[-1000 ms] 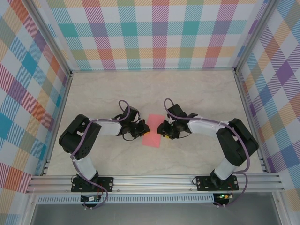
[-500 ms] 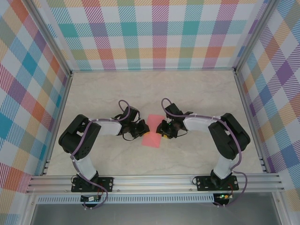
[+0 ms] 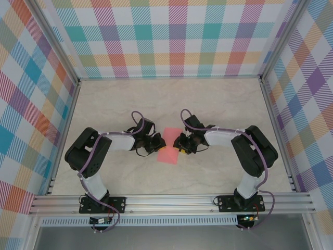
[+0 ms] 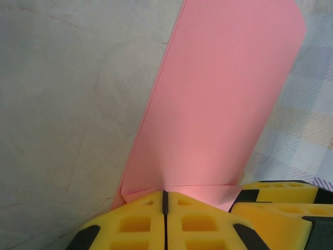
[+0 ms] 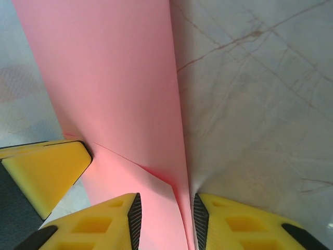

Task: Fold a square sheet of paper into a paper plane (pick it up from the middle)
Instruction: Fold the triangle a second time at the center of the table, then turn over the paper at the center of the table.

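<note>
The square sheet of paper (image 3: 169, 146), salmon-pink, is folded to a narrow strip and lies on the marble table between the two grippers. My left gripper (image 3: 159, 143) is shut on its left edge; in the left wrist view the yellow jaws (image 4: 165, 194) meet on a small turned-up flap of the paper (image 4: 218, 94). My right gripper (image 3: 179, 143) is at the opposite edge. In the right wrist view its jaws (image 5: 166, 203) stand apart, with the paper's (image 5: 104, 78) edge and a creased flap lying in the gap. A left gripper finger (image 5: 44, 169) shows beside it.
Checkered walls (image 3: 177, 36) close the table (image 3: 223, 104) on three sides. An aluminium rail (image 3: 171, 200) with both arm bases runs along the near edge. Bare marble surface surrounds the paper.
The right arm has drawn its elbow inward and its gripper has shifted slightly toward the paper, jaws a little narrower. The left gripper has stayed shut on the paper.
</note>
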Available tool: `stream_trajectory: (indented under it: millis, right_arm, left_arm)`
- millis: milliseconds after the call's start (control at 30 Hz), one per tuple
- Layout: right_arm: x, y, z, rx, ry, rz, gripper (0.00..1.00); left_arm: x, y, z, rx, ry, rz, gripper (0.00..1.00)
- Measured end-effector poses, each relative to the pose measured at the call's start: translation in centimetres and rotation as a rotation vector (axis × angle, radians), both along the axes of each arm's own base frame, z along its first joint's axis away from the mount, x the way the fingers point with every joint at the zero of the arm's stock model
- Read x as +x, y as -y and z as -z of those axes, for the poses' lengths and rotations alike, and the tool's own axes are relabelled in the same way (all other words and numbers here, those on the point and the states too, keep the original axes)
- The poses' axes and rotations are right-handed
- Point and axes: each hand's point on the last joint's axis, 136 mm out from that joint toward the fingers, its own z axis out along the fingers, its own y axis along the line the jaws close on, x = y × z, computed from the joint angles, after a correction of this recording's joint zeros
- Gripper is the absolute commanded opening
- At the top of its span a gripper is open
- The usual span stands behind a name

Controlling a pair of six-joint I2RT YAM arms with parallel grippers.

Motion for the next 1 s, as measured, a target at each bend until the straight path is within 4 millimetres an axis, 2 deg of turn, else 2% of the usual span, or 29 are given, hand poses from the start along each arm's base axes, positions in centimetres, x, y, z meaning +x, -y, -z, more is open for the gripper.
stream_trajectory:
  millis: [367,567,833,1000]
  right_arm:
    - [0.0,-0.1,-0.2,0.032,0.012,0.000,0.37]
    - [0.7,-1.6,-1.2,0.100,0.060,-0.021,0.37]
    - [0.9,-1.6,-1.2,0.102,0.070,-0.018,0.39]
    - [0.3,-1.7,-0.8,0.127,0.061,-0.025,0.35]
  left_arm:
    - [0.0,-0.1,0.0,0.003,-0.012,-0.015,0.05]
    - [0.0,-0.1,0.0,0.003,-0.015,-0.017,0.05]
    - [0.1,-0.2,0.0,0.008,-0.014,-0.023,0.05]
    - [0.2,-0.2,-0.1,0.008,-0.014,-0.029,0.05]
